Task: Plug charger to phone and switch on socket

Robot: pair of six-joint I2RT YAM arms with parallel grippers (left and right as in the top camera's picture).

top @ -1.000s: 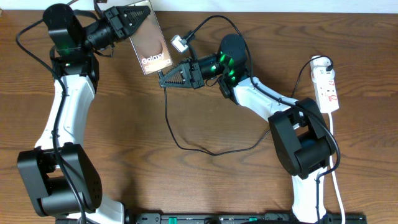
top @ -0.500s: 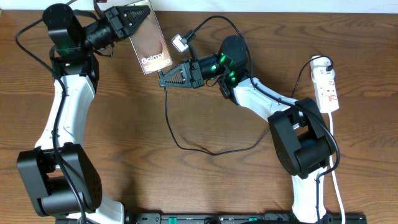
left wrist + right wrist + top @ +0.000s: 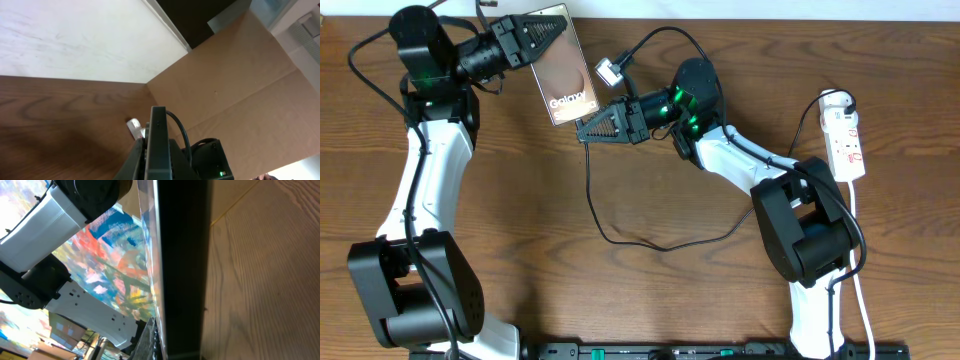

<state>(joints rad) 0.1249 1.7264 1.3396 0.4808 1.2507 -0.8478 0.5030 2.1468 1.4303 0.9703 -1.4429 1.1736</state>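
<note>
Left pincer (image 3: 542, 30) clamps the phone (image 3: 568, 78), tilted over the far bench (image 3: 520, 250). Right pincer (image 3: 590, 128), gripping the charger (image 3: 588, 175) near its tip, sits at the phone's near edge. The tip should align squarely with the port before pushing. Socket (image 3: 847, 140) lies far right.

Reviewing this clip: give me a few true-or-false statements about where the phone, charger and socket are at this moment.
1. The left gripper holds the phone. True.
2. The right gripper rests on the socket. False: it is at the phone's near edge, well apart from the socket.
3. The phone's screen shows the word Galaxy. True.
4. The charger loops over the table and runs up to the right gripper. True.
5. The socket lies at the left side of the table. False: it lies at the right side.
</note>
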